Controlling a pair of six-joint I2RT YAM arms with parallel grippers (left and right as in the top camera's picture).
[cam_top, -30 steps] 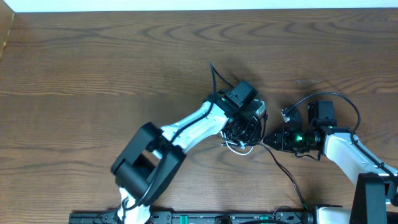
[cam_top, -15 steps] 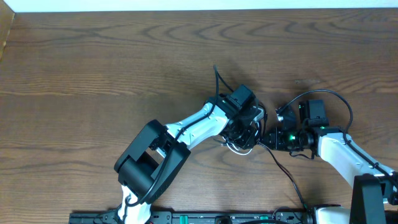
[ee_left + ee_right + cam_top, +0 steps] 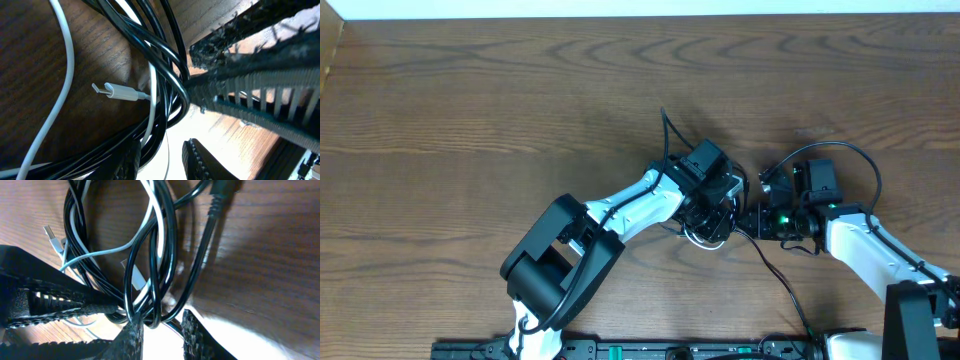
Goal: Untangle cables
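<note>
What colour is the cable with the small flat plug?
White; that cable shows best from the left wrist.

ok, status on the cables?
Left gripper, right gripper: both down, grip unclear. Black cable and white cable looped together under them. Grippers crowding each other.

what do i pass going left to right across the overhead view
left arm → cables → right tool → right arm
</note>
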